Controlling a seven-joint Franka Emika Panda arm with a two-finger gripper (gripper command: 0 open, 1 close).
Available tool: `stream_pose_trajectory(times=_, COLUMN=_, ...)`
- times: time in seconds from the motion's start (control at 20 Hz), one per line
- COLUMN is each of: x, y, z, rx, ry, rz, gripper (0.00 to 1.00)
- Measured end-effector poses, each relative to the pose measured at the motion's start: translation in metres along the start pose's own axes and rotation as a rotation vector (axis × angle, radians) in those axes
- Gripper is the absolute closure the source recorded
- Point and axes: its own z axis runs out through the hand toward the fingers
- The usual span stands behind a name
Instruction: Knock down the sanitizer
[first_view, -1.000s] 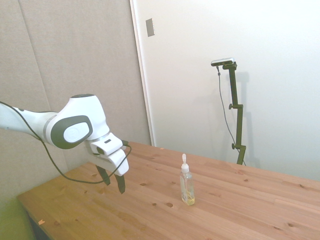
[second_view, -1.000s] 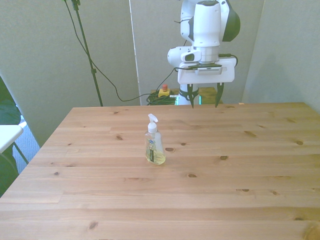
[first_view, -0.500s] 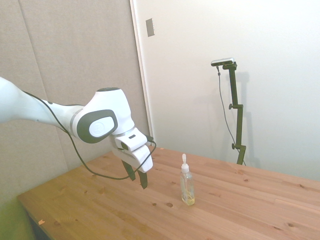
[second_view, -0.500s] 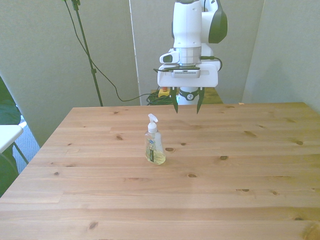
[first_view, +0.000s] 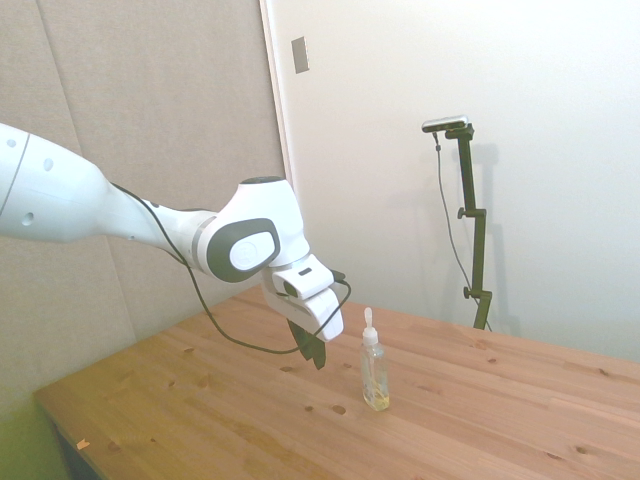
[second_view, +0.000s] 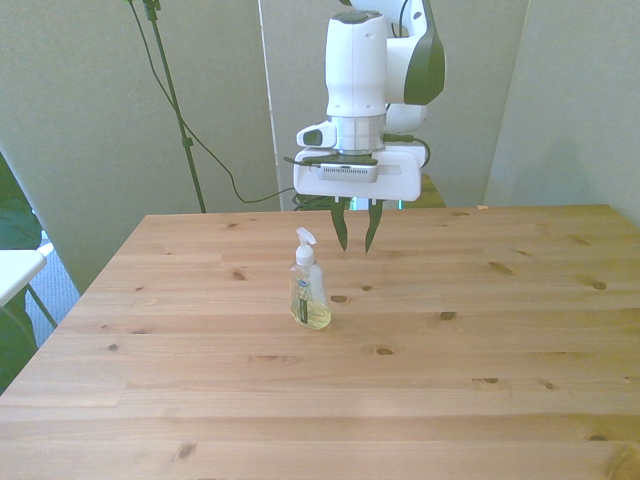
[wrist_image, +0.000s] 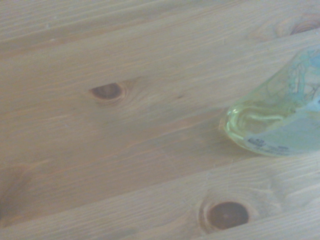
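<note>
The wrist view alone shows the sanitizer (wrist_image: 280, 120) base close up (blurred), resting on the table (wrist_image: 125, 150). In the front view the gripper (second_view: 356, 228) hangs with fingers a little apart, holding nothing; the upright bottle stands just below and beside it, untouched. Bare wood surrounds both.

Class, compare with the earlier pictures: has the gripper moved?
Yes. The gripper has closed in on the standing sanitizer, which has not shifted on the table.
</note>
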Motion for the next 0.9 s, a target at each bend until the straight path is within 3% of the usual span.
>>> stream_pose_trajectory(times=0.5, x=0.038, y=0.008, z=0.018, rx=-0.025, ry=0.001, rz=0.061, gripper=1.00)
stream_pose_trajectory(times=0.9, x=0.087, y=-0.011, z=0.016, rx=-0.023, ry=0.016, rz=0.113, gripper=1.00)
